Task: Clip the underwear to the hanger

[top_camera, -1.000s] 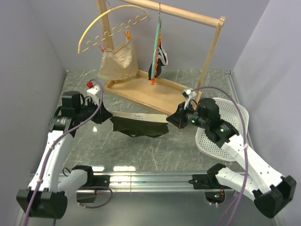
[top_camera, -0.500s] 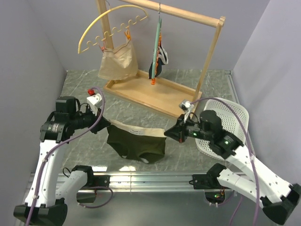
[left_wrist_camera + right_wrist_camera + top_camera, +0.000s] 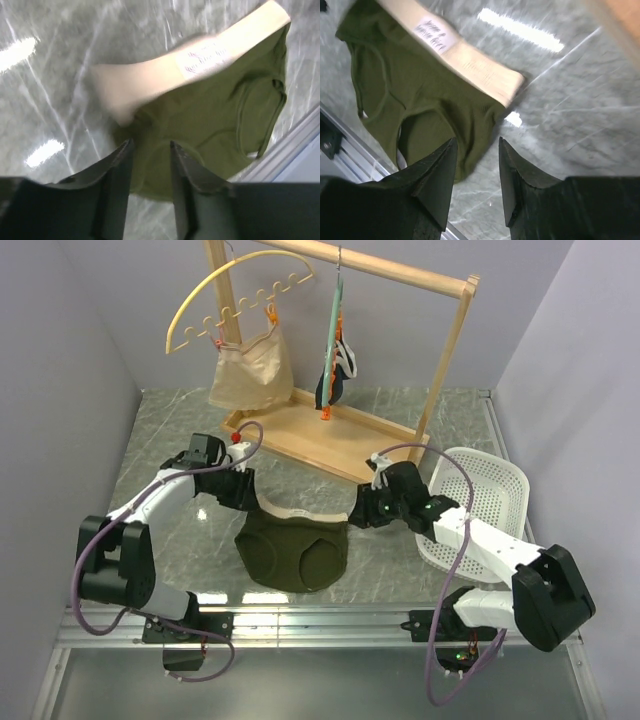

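A wooden rack [image 3: 450, 358] stands at the back of the grey marbled bench [image 3: 180, 420], its tray base flat on the surface. A cream-yellow scalloped hanger [image 3: 215, 270] hangs at the rack's left end, by the left post. A beige garment [image 3: 250, 370] hangs below it, pinned by an orange clip [image 3: 270, 313], its lower edge just above the tray's left corner. A navy garment with white trim [image 3: 338, 380] hangs under the middle of the top bar. A white perforated basket [image 3: 495, 480] sits near the rack's right post, on the near side. A metal rail [image 3: 330, 618] runs along the bench edge farthest from the rack.
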Tool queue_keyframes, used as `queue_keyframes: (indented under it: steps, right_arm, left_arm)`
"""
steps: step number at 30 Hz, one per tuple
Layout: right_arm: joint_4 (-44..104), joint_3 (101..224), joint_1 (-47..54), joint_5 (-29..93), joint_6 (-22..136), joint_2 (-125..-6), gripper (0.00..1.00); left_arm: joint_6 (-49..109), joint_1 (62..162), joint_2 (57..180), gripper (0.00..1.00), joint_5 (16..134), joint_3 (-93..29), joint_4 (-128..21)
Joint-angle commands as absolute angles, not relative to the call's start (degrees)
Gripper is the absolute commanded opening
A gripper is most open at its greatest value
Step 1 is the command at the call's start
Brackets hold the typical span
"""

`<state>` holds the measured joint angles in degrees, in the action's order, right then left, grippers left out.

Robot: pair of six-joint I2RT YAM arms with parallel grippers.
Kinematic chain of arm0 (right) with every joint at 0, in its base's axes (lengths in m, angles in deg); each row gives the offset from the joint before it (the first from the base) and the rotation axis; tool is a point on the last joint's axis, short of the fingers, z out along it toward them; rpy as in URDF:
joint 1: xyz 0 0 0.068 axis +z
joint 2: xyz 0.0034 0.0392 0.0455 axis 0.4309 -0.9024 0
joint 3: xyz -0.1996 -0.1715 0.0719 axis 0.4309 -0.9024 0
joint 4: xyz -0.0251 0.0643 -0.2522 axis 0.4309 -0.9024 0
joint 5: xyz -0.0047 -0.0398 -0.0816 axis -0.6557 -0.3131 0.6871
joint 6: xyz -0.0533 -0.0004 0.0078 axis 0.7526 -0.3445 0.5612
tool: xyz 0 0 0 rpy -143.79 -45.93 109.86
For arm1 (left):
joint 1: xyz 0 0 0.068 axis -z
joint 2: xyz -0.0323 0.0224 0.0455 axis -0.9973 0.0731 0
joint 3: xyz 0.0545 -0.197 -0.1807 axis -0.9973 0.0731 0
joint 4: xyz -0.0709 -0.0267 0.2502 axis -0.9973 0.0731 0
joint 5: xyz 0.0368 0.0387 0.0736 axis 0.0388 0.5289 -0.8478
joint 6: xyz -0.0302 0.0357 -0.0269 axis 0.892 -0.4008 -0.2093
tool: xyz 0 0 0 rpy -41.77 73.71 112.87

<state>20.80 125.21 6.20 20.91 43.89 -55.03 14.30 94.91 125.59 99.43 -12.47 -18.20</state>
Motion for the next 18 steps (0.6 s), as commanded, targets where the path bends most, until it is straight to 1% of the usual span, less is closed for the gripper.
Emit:
queue_keyframes:
  steps: [1,3,5,7,8,11,14,16,18]
  right_arm:
    - [23.0,129.4,3.2,21.8,44.9,-53.1,0.47]
    - [22.5,130.7,2.1,21.0,46.2,-50.1,0.47]
    - [22.3,131.8,1.4,19.6,48.3,-46.9,0.47]
    - [22.5,133.9,1.0,19.3,49.7,-44.1,0.47]
    - [23.0,134.6,1.0,19.2,50.9,-43.2,0.47]
    - [24.7,137.7,0.9,20.4,52.8,-41.1,0.47]
    - [25.8,139.3,0.8,21.9,55.0,-40.3,0.47]
    - [25.8,141.1,0.8,24.4,56.1,-40.8,0.48]
    - [25.9,143.5,0.7,26.8,56.6,-41.4,0.49]
  left_arm:
    - [17.8,95.0,125.2,0.44,98.8,-17.7,-24.9]
    - [17.2,94.3,122.4,0.57,104.0,-18.2,-25.4]
    - [15.7,94.2,116.1,0.69,108.5,-17.9,-26.7]
    - [14.8,94.2,110.6,0.76,111.5,-17.5,-28.5]
    - [15.4,94.2,109.0,0.77,112.8,-17.5,-29.7]
    - [18.5,94.9,105.3,0.85,114.2,-18.7,-34.0]
    - [25.0,99.2,103.7,0.86,109.4,-21.4,-37.5]
    - [29.0,104.1,101.8,0.86,101.3,-21.8,-42.7]
    - [30.8,109.3,101.3,0.85,95.8,-22.6,-45.2]
